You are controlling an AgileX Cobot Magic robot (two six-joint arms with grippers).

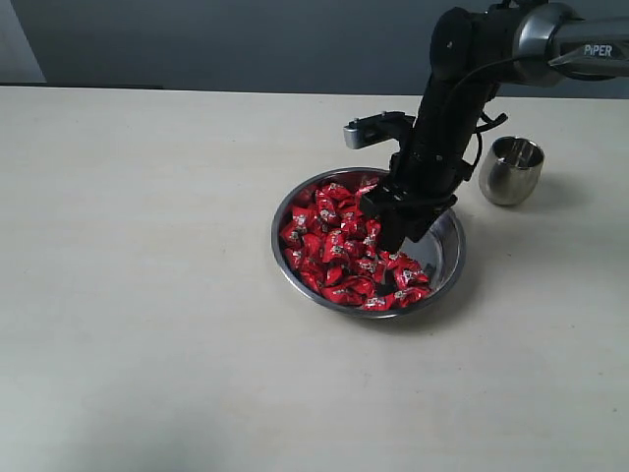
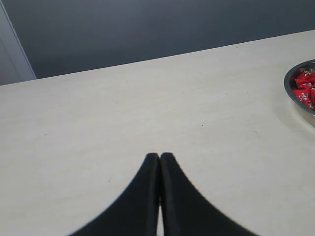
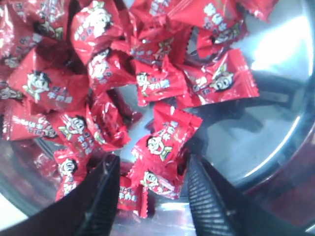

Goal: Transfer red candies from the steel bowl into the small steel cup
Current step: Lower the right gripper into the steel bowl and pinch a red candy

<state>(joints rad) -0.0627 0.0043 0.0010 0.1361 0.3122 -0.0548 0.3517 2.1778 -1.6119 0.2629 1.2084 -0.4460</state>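
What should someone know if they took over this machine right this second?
Left hand: shut, over the table, off to the side of the bowl.
Right hand: open, coming down over the candies in the bowl, not yet closed on any.
Bowl: mid-table, piled with candies.
Cup: upright on the table beside the bowl, not touching it; no candy shows in it.
Done: nothing visible.
Left: close on a candy, lift it, drop it into the cup, repeat.
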